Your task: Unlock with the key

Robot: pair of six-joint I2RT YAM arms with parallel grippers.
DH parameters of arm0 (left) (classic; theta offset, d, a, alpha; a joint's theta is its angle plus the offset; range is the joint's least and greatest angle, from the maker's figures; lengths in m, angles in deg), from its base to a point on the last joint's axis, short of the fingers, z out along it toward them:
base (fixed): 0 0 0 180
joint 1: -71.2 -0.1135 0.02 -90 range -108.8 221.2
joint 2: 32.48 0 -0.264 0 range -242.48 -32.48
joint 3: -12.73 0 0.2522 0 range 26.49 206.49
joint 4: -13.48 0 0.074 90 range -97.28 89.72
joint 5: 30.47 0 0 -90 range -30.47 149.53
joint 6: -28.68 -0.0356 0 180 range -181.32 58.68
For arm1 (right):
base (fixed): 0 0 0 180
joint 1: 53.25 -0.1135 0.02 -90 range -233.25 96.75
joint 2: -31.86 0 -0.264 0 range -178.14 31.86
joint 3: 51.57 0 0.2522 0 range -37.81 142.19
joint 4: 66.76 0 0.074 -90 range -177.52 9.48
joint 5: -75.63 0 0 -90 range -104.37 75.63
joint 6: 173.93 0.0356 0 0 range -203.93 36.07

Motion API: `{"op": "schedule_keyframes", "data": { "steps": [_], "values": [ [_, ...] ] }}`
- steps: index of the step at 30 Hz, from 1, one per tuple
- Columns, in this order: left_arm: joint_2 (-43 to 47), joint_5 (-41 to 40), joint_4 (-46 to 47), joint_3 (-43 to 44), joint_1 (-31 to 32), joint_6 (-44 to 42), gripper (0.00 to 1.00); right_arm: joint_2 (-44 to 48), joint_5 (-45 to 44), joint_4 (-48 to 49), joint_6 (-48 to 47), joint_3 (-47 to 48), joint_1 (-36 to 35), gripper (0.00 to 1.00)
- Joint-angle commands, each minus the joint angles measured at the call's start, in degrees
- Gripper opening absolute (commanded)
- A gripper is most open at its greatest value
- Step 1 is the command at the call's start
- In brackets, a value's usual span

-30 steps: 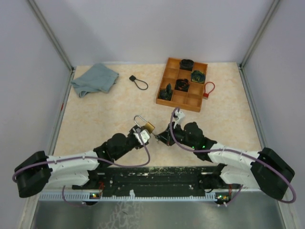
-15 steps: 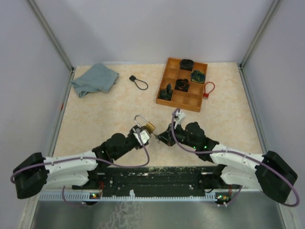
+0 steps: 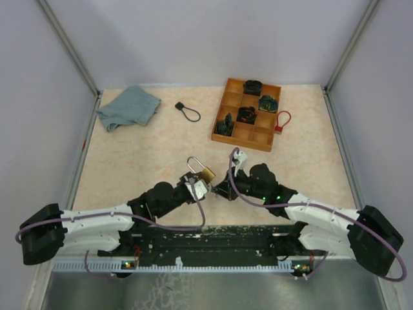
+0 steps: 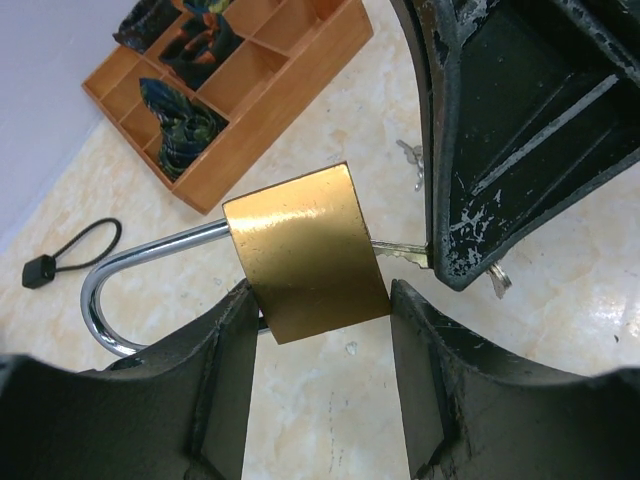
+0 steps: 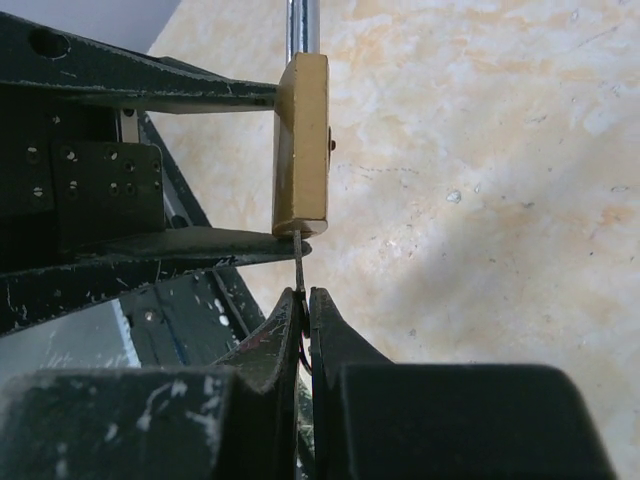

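The padlock (image 4: 305, 253) is a brass body with a steel shackle (image 4: 110, 290). I see it held off the table (image 3: 129, 168), in the near centre of the workspace between the two arms. The key (image 4: 400, 256) has the tip of its blade just at the bottom face of the body. The shackle's returning leg passes behind a finger, so I cannot tell whether it is latched.

The left gripper (image 4: 322, 310) stands partly open, and its two fingers (image 4: 225, 370) clamp the narrow edges of the body. The right gripper (image 5: 304, 295) is closed almost fully. Its fingertips pinch the head of the key, in line with the keyhole, just beside the lock. A second small key (image 4: 408, 152) hangs near the right gripper.

Further out, a wooden tray (image 3: 242, 143) sits at the far right, with dark items in several compartments. A red loop (image 3: 282, 121) lies just beside its right side. A black loop (image 3: 188, 111) lies to the left of the tray. A folded blue cloth (image 3: 128, 106) occupies the far left corner.
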Motion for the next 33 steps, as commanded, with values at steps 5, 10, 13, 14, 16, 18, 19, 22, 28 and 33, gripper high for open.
{"op": "schedule_keyframes", "data": {
  "steps": [5, 10, 13, 14, 16, 18, 19, 22, 28, 33],
  "values": [
    [3.99, 9.38, -1.38, 1.67, 3.10, -0.76, 0.00, 8.59, -0.65, 5.66, -3.63, 5.62, 6.74, 0.00],
    [3.41, 8.26, -2.97, 2.52, 3.14, -1.55, 0.00, 7.74, 2.30, 4.84, -2.20, 7.18, 6.77, 0.00],
    [3.70, 3.23, -2.72, 2.88, 3.14, 0.25, 0.00, 8.29, 0.91, 2.13, -2.47, 8.27, 6.81, 0.00],
    [3.58, 0.19, -2.53, 3.02, 3.15, 1.73, 0.00, 8.50, 0.59, 1.30, -2.67, 8.50, 6.80, 0.00],
    [2.99, -6.02, -2.86, 3.60, 3.00, 3.99, 0.00, 8.71, 0.41, -0.33, -3.10, 9.30, 6.79, 0.00],
    [1.92, -9.49, -3.69, 4.48, 3.02, 5.10, 0.00, 8.52, 0.61, -1.94, -3.64, 10.07, 6.75, 0.00],
    [1.41, -10.83, -3.93, 4.81, 2.98, 5.66, 0.00, 8.18, 0.98, -2.91, -4.12, 10.63, 6.79, 0.00],
    [0.75, -13.03, -1.87, 4.57, 3.04, 6.34, 0.00, 6.40, 2.78, -5.65, -4.92, 12.33, 6.75, 0.00],
    [1.41, -13.91, -6.48, 7.85, 1.42, 9.74, 0.00, 5.08, 4.06, -9.23, -9.79, 13.45, 6.74, 0.00],
    [3.80, -6.45, -19.81, 12.13, -3.85, 19.50, 0.00, 5.63, 2.12, -12.03, -15.50, 13.20, 6.74, 0.00]
  ]
}}
